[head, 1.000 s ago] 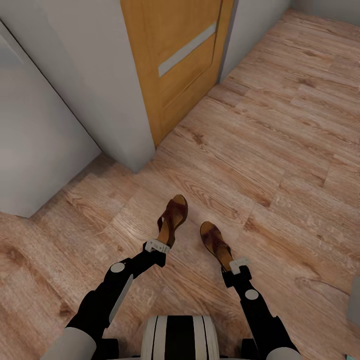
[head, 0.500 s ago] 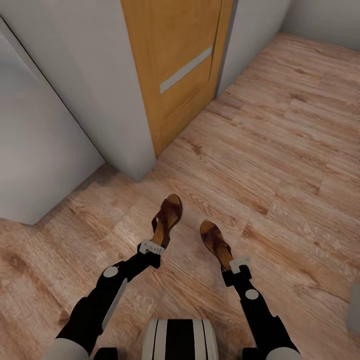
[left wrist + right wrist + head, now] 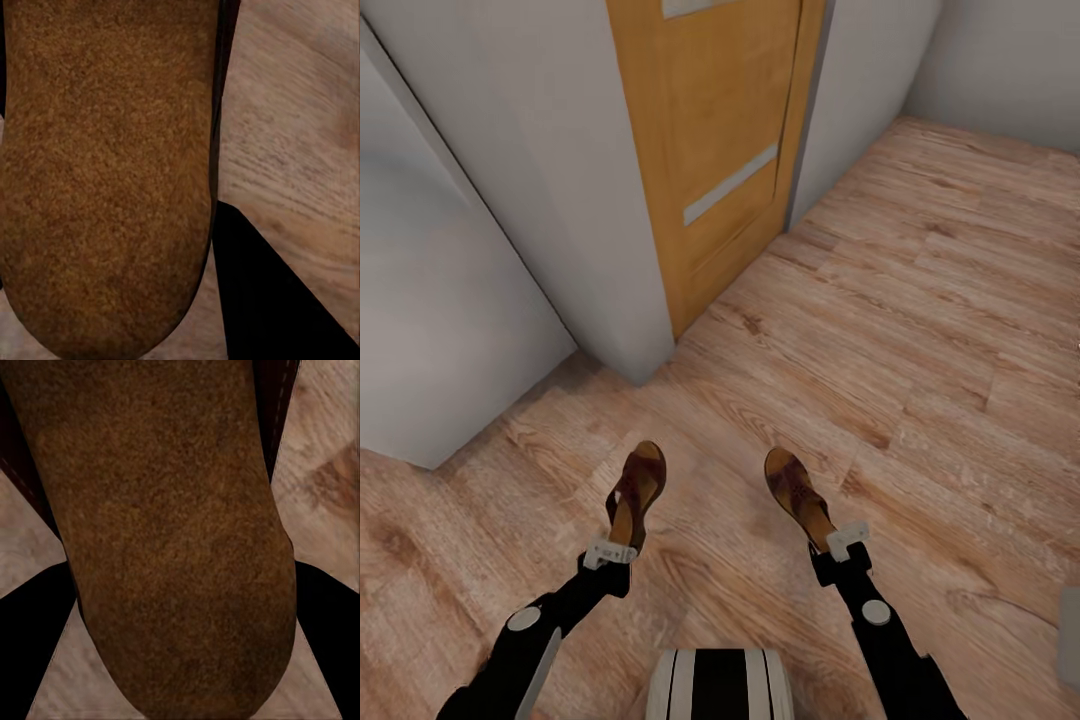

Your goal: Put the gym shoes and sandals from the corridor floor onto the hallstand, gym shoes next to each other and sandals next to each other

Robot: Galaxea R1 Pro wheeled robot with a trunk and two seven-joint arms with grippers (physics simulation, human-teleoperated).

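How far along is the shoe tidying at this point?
Nothing looks placed yet. In hand: the left gripper holds one sandal by its heel, and the right gripper holds the other sandal, both over the wood floor. Left: bringing them to the rack, then both sneakers.

No text, label, brand, number or sign can be read in any view; the orange door [image 3: 725, 150] bears only plain pale strips without lettering; the small white tags by the gripper mounts show marks too small to read.
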